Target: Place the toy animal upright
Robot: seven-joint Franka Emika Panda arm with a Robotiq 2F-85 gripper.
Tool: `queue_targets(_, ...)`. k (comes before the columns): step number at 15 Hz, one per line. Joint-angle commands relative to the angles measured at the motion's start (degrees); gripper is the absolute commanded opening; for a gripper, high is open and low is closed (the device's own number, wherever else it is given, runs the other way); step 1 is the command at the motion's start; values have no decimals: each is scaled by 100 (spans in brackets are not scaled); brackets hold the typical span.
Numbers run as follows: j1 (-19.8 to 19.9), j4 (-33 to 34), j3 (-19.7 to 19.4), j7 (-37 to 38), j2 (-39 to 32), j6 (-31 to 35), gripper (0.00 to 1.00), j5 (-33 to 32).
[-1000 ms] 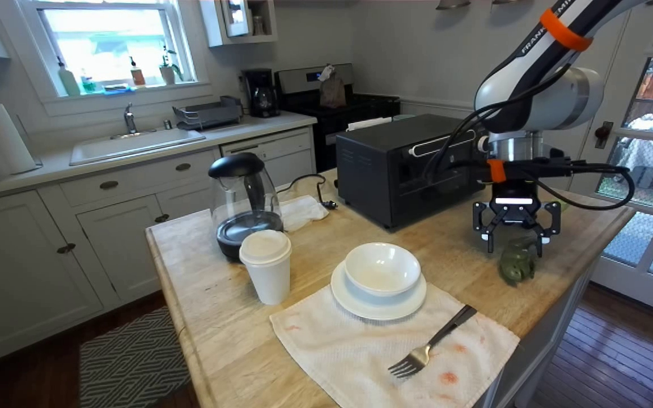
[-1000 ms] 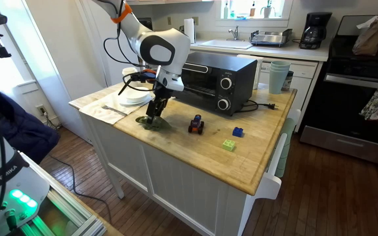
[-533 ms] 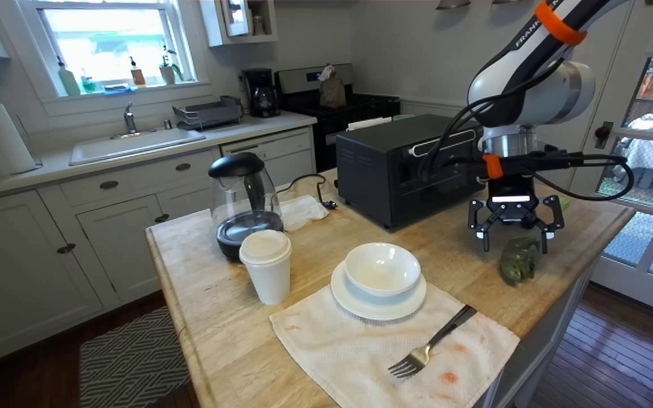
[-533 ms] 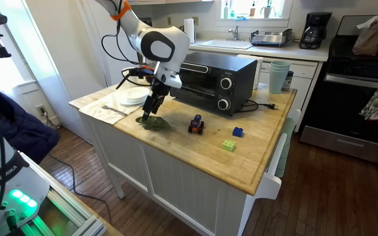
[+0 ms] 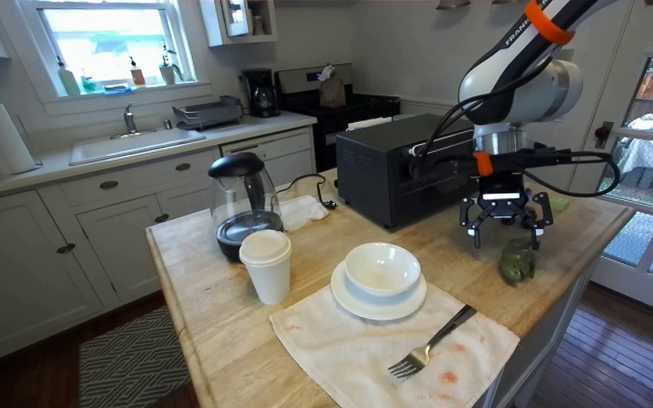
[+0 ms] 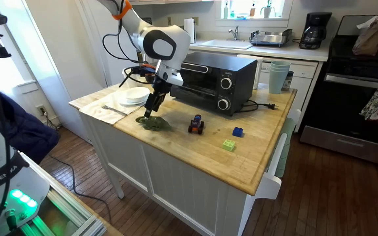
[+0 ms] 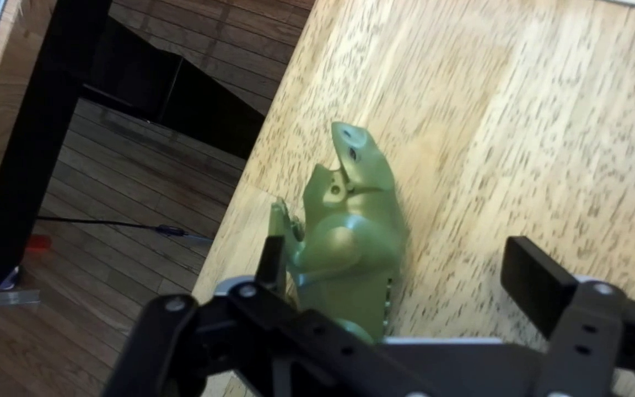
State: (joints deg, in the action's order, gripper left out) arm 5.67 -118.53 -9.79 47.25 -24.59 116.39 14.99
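The toy animal is a green figure with its mouth open. It lies on its side on the wooden table, in both exterior views (image 5: 516, 263) (image 6: 156, 123) and in the wrist view (image 7: 350, 237). My gripper (image 5: 506, 243) is open and empty, just above the table over the toy's rear part; it also shows in an exterior view (image 6: 147, 114). In the wrist view the gripper (image 7: 403, 264) has the toy's body between its fingers, close to the left finger and well apart from the right one. The toy's rear end is hidden behind the gripper's linkage there.
A black toaster oven (image 6: 220, 82) stands close to the arm. A toy truck (image 6: 196, 124), a blue block (image 6: 237, 131) and a lime block (image 6: 228, 145) lie on the table. A bowl (image 5: 382, 269), fork (image 5: 434, 340), white cup (image 5: 267, 269) and kettle (image 5: 250, 209) stand farther along.
My gripper has opened slightly wider and risen a little from the toy, then shifted a little left in an exterior view. The toy animal has not visibly moved.
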Motion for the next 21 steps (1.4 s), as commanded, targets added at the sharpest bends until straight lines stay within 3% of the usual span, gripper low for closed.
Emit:
queue_targets(1, 5, 244, 39, 26, -281, -35, 100, 107)
queue_targets(16, -19, 288, -80, 188, -451, -134, 100, -103)
queue_targets(19, -12, 291, -89, 191, -490, -156, 92, -102)
queue_targets(20, -9, 291, -95, 195, -503, -183, 82, -106)
queue_targets(21, -5, 297, -101, 192, -527, -185, 82, -105)
